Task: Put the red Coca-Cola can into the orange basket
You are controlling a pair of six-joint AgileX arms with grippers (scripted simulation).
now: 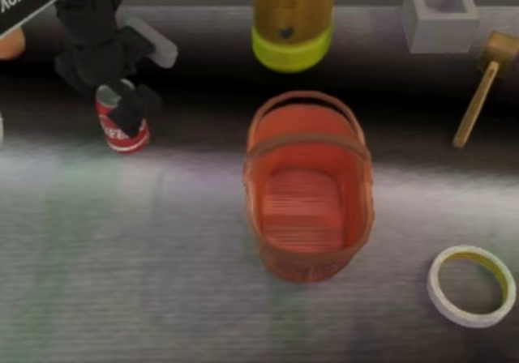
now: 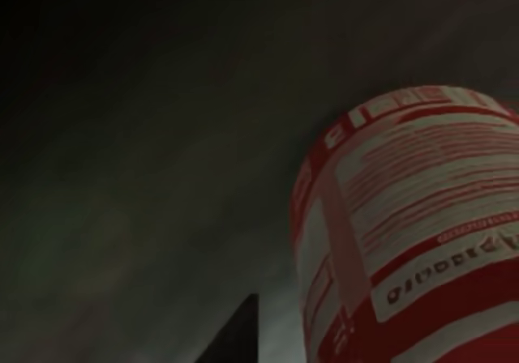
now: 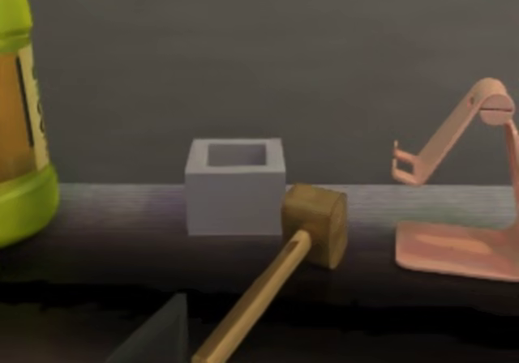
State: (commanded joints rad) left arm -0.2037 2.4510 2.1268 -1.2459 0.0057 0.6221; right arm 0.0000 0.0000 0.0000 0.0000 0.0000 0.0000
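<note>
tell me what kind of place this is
Probably a simulated tabletop test scene rather than a real room: a plain grey table under a robot arm, scattered with unrelated props such as the orange basket, a wooden mallet and a tape roll.

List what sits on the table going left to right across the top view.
Small red Coca-Cola can under the left gripper → oval orange basket → grey square cup → white tape ring → wooden mallet.
</note>
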